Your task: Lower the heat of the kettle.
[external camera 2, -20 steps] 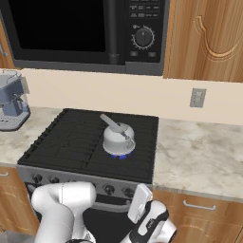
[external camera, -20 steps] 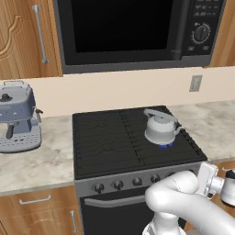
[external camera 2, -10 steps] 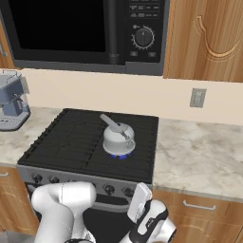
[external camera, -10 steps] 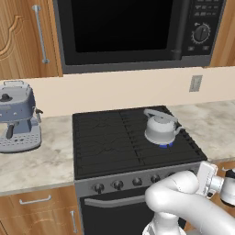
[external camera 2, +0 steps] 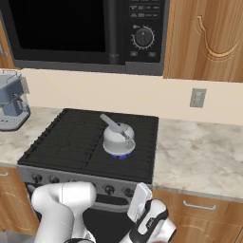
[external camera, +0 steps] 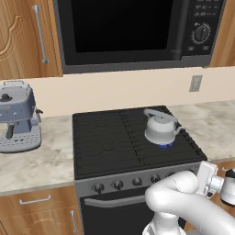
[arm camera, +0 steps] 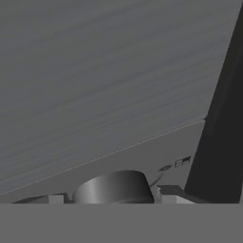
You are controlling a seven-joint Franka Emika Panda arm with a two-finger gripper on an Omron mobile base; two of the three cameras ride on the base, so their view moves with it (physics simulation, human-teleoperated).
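Kettle sitting over a lit burner while the arm is reaching low at the stove front.

The kettle (external camera: 159, 129) is sitting upright on the black stove (external camera: 105, 142), at about 3 o'clock from the cooktop's centre, with a blue flame (external camera: 164, 145) showing under its base; in the right base view the kettle (external camera 2: 118, 136) is resting over the same flame, handle arching toward 11 o'clock. The knobs (external camera: 118, 184) are lining the stove's front panel. In the hand view a round grey knob (arm camera: 113, 187) is sitting close at 6 o'clock, just ahead of the gripper (arm camera: 111, 198), and whether the fingers are parted or closed cannot be told. An espresso machine (external camera: 17, 117) is standing at 9 o'clock on the counter (external camera: 41, 160).
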